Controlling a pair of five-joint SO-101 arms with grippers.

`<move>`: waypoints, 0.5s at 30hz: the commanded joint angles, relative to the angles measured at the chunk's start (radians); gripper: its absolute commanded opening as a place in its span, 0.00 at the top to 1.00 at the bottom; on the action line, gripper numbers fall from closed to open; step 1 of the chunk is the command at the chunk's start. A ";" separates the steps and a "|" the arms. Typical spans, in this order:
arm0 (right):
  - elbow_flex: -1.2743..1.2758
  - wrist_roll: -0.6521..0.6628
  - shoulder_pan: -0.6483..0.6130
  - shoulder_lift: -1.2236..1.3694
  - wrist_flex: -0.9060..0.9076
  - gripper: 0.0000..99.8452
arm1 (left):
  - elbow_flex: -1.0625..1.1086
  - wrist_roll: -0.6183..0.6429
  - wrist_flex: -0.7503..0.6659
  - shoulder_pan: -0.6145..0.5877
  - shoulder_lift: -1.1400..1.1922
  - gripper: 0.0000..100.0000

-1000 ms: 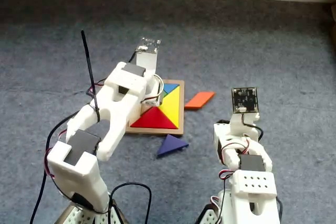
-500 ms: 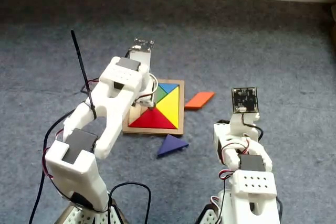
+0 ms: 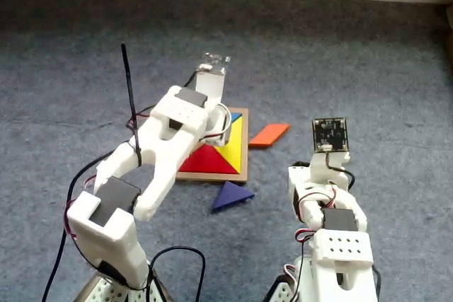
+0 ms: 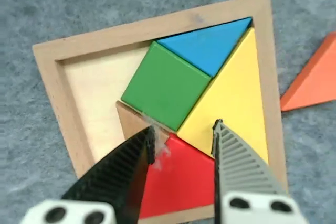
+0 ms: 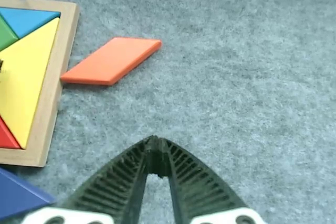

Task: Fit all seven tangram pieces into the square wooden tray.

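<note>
The square wooden tray (image 4: pixel 152 24) holds a green square (image 4: pixel 165 85), a blue triangle (image 4: pixel 207 45), a big yellow triangle (image 4: pixel 233 108), a red triangle (image 4: pixel 181 177) and a small brown triangle (image 4: pixel 131 121); one corner area is bare wood. My left gripper (image 4: pixel 184 135) hangs open just above where green, yellow and red meet, holding nothing. An orange parallelogram (image 3: pixel 269 134) lies on the carpet right of the tray (image 3: pixel 245 153). A dark blue triangle (image 3: pixel 231 195) lies in front of it. My right gripper (image 5: pixel 154 142) is shut and empty, above the carpet nearer than the orange parallelogram (image 5: pixel 111 60).
Grey carpet covers the whole work area. The left arm's white body (image 3: pixel 166 146) hides the tray's left half from above. The right arm (image 3: pixel 330 210) stands at the front right, apart from the pieces. Open carpet lies right of the parallelogram.
The left arm swung a little to the left, then back to the right over the tray. The right arm and the loose pieces have not moved.
</note>
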 commanded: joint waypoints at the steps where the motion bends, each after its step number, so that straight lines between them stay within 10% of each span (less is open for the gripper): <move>1: -0.002 0.012 -0.013 -0.015 -0.028 0.99 | -0.025 0.012 0.035 0.015 -0.139 0.81; 15: -0.013 -0.035 0.208 -0.016 -0.030 0.99 | -0.206 -0.181 0.051 0.085 -0.140 0.81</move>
